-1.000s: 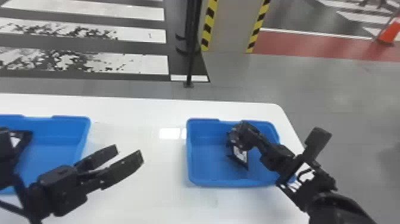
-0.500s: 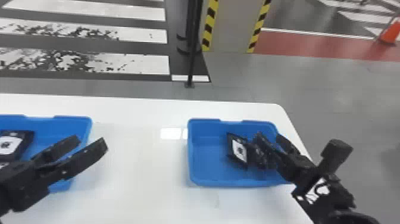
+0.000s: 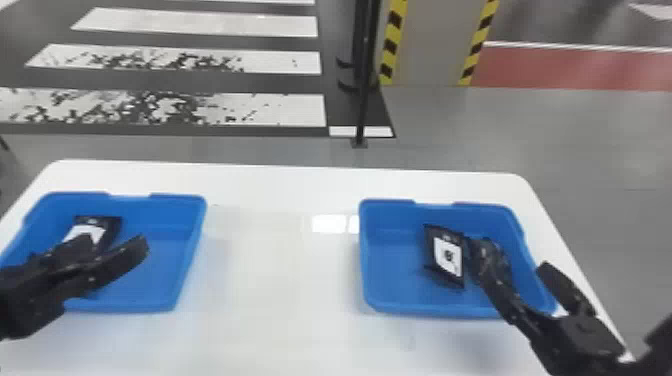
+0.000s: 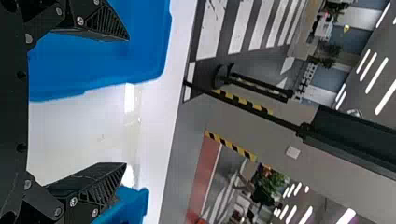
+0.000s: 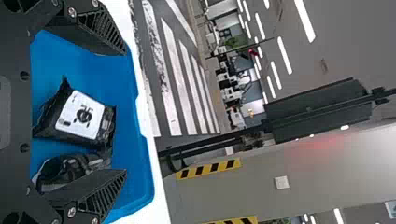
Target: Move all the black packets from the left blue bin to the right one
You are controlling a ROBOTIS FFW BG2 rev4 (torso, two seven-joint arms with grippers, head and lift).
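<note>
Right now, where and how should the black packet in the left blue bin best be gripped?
Pinch the packet across its middle, probably from above with the left gripper, one finger at its left edge, one at its right. It lies white label up, with blue bin floor beside both edges; its near end is hidden behind the gripper.

White tabletop [image 3: 280, 260] seen between the left pincer [image 3: 117, 241] and right pincer [image 3: 515, 257], marked by glare [image 3: 327, 223]. Beyond the left pincer, dark floor is crossed by worn white stripes [image 3: 270, 107]. Beyond the right pincer, grey floor [image 3: 615, 145] is bordered by a red strip [image 3: 575, 67]. Beyond the space between, a black post [image 3: 363, 110] and hazard-banded grey panel [image 3: 435, 50] are noted. Far beyond both pincers, the ceiling is lined with strip lights [image 5: 306, 21].
</note>
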